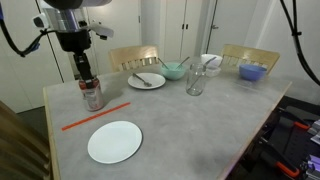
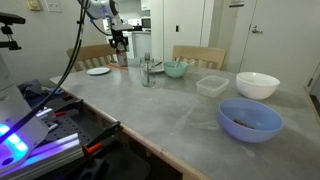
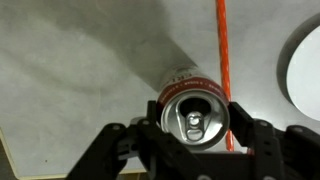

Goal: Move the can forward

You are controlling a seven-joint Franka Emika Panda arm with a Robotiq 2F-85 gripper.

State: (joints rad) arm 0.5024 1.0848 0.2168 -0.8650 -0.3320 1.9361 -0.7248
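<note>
The can (image 1: 92, 97) is red with a silver top and stands upright on the grey table near its left edge, beside an orange straw (image 1: 97, 115). It also shows in an exterior view (image 2: 123, 58) at the far end, partly hidden by the gripper. In the wrist view I look straight down on the can's top (image 3: 195, 115). My gripper (image 1: 87, 80) (image 2: 121, 48) (image 3: 193, 125) is directly above it, with one finger pressed on each side of the can's upper part.
A white plate (image 1: 114, 142) (image 3: 305, 70) lies near the front edge. A clear glass (image 1: 195, 82) (image 2: 148, 72), a plate with cutlery (image 1: 146, 80), a teal bowl (image 1: 173, 70), a blue bowl (image 1: 253, 72) (image 2: 250, 118) and a white bowl (image 2: 257, 85) stand farther along the table. Chairs stand behind.
</note>
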